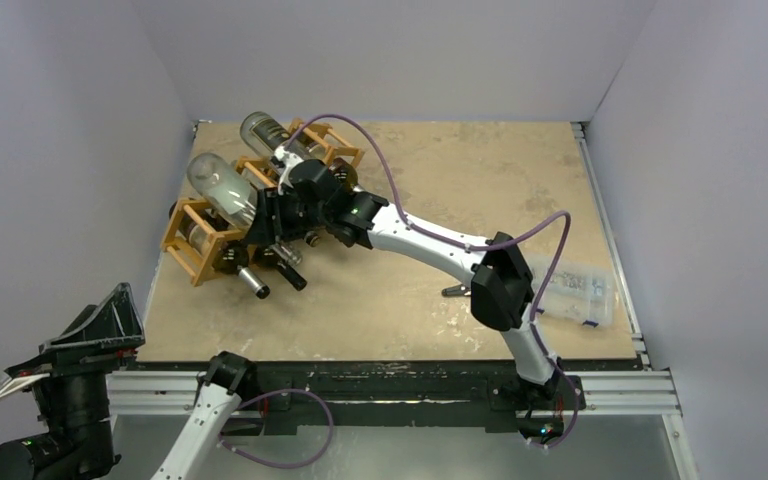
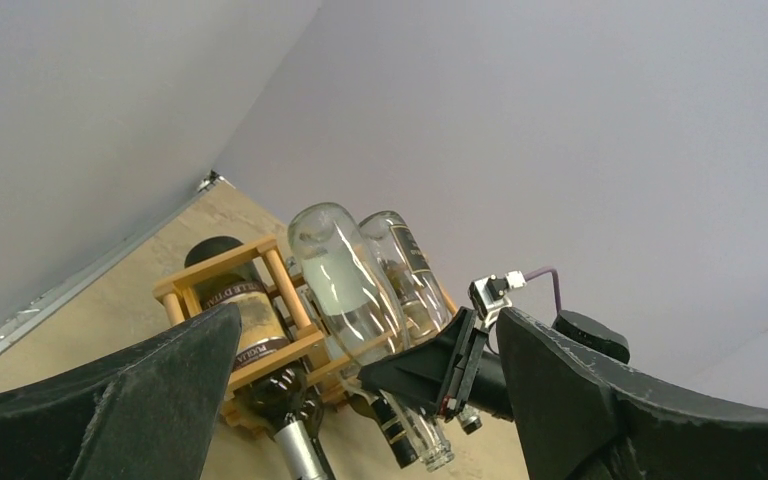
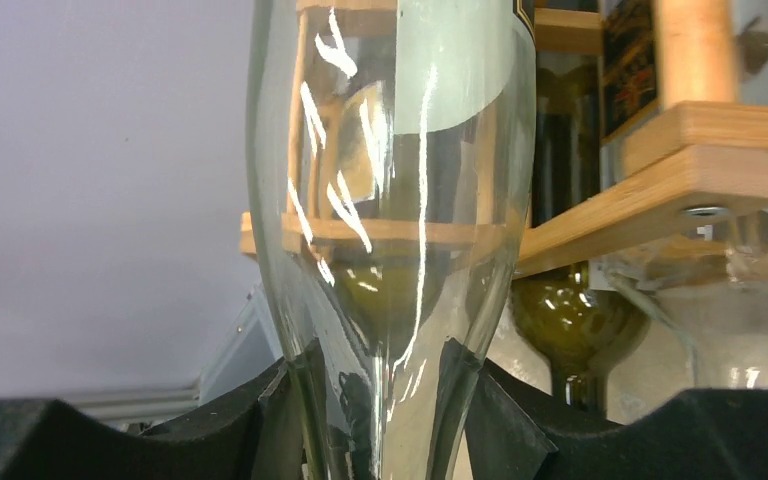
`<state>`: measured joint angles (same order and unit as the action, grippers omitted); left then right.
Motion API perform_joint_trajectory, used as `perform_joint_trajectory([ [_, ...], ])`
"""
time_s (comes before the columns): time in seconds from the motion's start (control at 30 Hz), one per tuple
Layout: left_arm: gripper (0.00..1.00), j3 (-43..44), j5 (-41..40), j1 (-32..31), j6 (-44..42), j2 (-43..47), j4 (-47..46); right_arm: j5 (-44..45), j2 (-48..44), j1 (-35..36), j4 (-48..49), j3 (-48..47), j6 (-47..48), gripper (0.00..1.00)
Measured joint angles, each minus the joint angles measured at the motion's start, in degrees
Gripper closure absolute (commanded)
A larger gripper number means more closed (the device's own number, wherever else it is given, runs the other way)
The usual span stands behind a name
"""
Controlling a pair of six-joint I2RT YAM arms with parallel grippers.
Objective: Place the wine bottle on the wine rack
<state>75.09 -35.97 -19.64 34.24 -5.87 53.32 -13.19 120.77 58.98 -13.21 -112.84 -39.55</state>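
The wine rack [image 1: 198,256], a light wooden lattice, stands at the far left of the table. A clear wine bottle [image 1: 222,188] lies tilted over its upper cells, base up and to the left. My right gripper [image 1: 272,214] is shut on this bottle's neck. The right wrist view shows the black fingers [image 3: 250,420] pressed on both sides of the glass [image 3: 390,200], with the rack's bars [image 3: 660,185] behind. My left gripper [image 1: 110,310] is open and empty, off the table's near left corner. It looks up at the rack [image 2: 215,282] and the bottle [image 2: 345,285].
A second clear bottle [image 1: 265,130] lies in the rack's far cells. Dark bottles fill the lower cells, necks [image 1: 255,283] pointing at me. A clear plastic box [image 1: 575,290] lies at the table's right edge. Grey walls close in the left, back and right.
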Motion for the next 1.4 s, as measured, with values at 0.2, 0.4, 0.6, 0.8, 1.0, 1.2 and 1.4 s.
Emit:
perform_joint_trajectory([
  [0.2,0.0,0.04,-0.42,0.0,-2.01,0.28,-0.11,-1.79,2.45,-1.79,-1.01,-2.69,-1.92,1.0],
  [0.4,0.0,0.04,-0.5,-0.02,-3.39,0.28,-0.28,-3.08,2.86,-2.01,-0.96,-3.28,-3.58,1.0],
  [0.6,0.0,0.04,-0.5,-0.04,-3.65,0.28,-0.52,-4.07,3.04,-2.01,0.04,-2.6,-4.42,0.8],
  [0.8,0.0,0.02,-0.5,-0.04,-3.41,0.28,-0.52,-4.5,3.04,-1.9,2.4,-0.61,-3.89,0.54],
  [1.0,0.0,0.02,-0.52,-0.04,-3.06,0.28,-0.46,-3.74,3.04,-1.9,3.04,-0.04,-2.34,0.27],
  [1.2,0.0,0.02,-0.48,-0.04,-1.81,0.28,-0.39,-0.74,1.14,-2.08,4.44,-0.04,0.17,0.12],
  [1.4,0.0,0.02,-0.37,-0.04,-0.57,0.28,-0.02,2.29,-2.95,-2.08,3.39,-0.04,3.23,0.02],
])
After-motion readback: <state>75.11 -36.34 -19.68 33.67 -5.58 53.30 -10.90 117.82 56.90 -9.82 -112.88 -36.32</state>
